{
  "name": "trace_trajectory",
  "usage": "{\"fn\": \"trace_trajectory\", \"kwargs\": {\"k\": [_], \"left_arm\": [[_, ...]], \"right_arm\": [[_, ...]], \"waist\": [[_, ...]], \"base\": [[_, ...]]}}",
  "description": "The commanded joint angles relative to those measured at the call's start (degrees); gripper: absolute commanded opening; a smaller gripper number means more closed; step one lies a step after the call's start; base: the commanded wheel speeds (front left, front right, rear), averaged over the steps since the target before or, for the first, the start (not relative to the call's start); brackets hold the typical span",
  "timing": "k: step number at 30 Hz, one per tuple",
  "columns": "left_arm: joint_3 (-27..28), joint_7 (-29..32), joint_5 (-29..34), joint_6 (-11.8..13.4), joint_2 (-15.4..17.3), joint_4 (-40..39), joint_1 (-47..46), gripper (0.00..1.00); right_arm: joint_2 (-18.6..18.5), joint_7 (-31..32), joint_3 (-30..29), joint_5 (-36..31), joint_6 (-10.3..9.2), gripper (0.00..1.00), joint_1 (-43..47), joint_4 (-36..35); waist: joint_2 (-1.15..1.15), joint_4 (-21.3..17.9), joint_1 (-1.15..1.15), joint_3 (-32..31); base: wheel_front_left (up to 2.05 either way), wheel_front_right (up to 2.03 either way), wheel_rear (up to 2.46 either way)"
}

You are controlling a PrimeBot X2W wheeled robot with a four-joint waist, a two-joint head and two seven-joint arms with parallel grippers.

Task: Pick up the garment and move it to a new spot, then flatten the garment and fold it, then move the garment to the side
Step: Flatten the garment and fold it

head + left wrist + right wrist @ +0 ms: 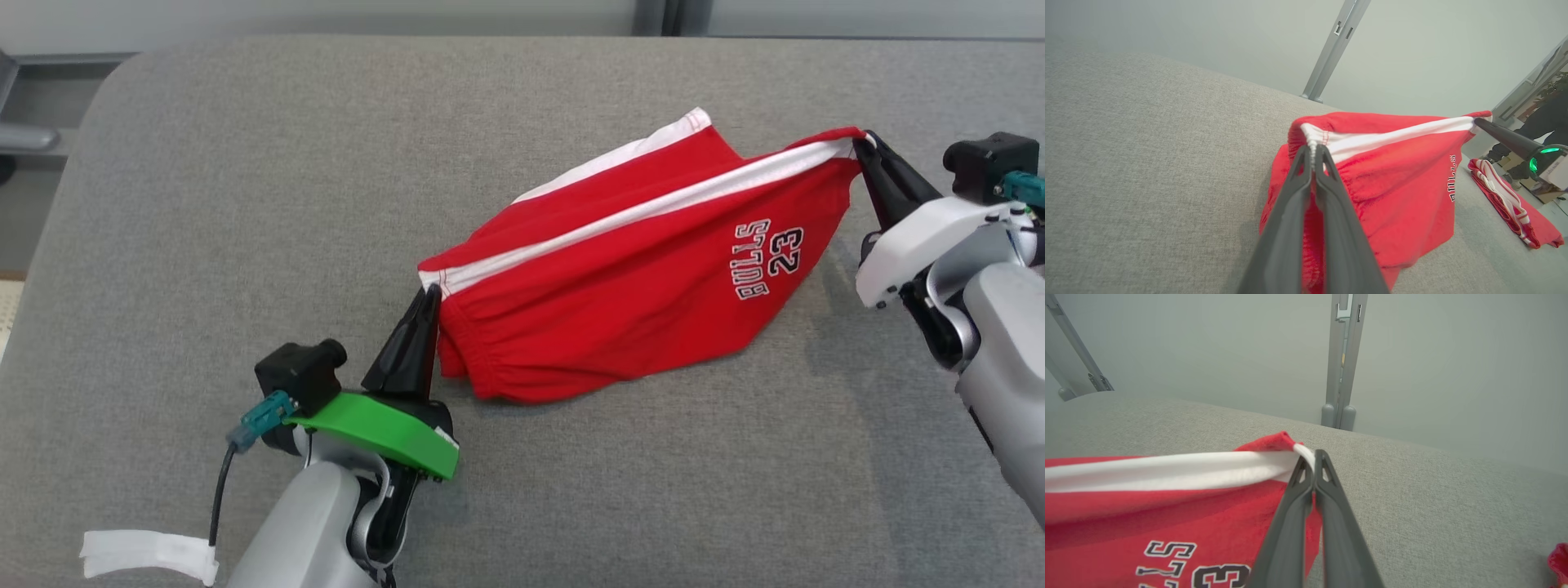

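While the left gripper (pixel 432 291) and right gripper (pixel 862 144) each clamp one end, the red garment (pixel 620 302) taut between them.

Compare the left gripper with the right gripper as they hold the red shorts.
The left gripper wears a green wrist plate; the right gripper has a white housing. The left gripper pinches the white stripe at the gathered waistband; the right gripper pinches its opposite end. Both are shut on the red shorts, stretched between them.
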Motion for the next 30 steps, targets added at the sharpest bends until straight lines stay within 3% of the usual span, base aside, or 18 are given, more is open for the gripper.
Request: {"fn": "trace_trajectory", "kwargs": {"k": [1, 8, 14, 24, 25, 26, 27, 28, 30], "left_arm": [[1.0, 0.0, 0.3, 0.1, -0.5, 0.5, -2.3, 0.0], [1.2, 0.0, 0.6, 0.1, -1.4, 1.8, -6.2, 0.0], [-1.3, 0.0, -2.7, 0.1, -1.4, 2.2, -8.8, 0.0], [-1.9, 0.0, -3.6, 0.1, -1.4, 2.6, -10.3, 0.0], [-1.9, 0.0, -3.7, 0.1, -1.4, 2.6, -10.3, 0.18], [-1.8, 0.0, -3.5, 0.1, -1.4, 2.6, -10.4, 0.45], [-1.6, 0.0, -3.2, 0.1, -1.4, 2.5, -10.4, 0.93], [-1.7, 0.0, -2.8, 0.1, -1.4, 2.5, -10.4, 1.0], [-1.7, 0.0, -2.1, 0.1, -1.4, 2.4, -10.2, 1.0]], "right_arm": [[-1.0, 0.1, 0.8, -0.1, -0.12, 0.0, -2.5, 1.0], [-1.8, 0.3, 5.2, 1.1, -0.12, 0.0, -9.2, 3.3], [-2.5, 0.6, 8.6, 2.6, -0.12, 0.0, -14.0, 5.9], [-3.0, -1.2, 12.3, 4.4, -0.12, 0.02, -17.2, 10.8], [-3.0, -1.7, 12.2, 4.6, -0.12, 0.35, -17.4, 11.3], [-2.8, -2.2, 12.0, 4.8, -0.12, 1.0, -17.7, 11.8], [-2.7, -2.6, 11.9, 4.9, -0.12, 1.0, -18.0, 12.2], [-2.5, -3.0, 11.7, 5.1, -0.12, 1.0, -18.3, 12.6], [-2.3, -3.5, 11.6, 5.1, -0.12, 1.0, -18.3, 13.2]], "waist": [[0.0, 4.5, 0.0, 6.3], [0.0, 6.5, 0.0, 10.4], [0.0, 8.1, 0.0, 13.1], [0.0, 8.8, 0.0, 14.7], [0.0, 8.7, 0.0, 14.7], [0.0, 8.6, 0.0, 14.7], [0.0, 8.5, 0.0, 14.8], [0.0, 8.4, 0.0, 14.8], [0.0, 8.2, 0.0, 14.7]], "base": [[0.0, 0.0, 0.0], [0.0, 0.0, 0.0], [0.0, 0.0, 0.0], [0.0, 0.0, 0.0], [0.0, 0.0, 0.0], [0.0, 0.0, 0.0], [0.0, 0.0, 0.0], [0.0, 0.0, 0.0], [0.0, 0.0, 0.0]]}}
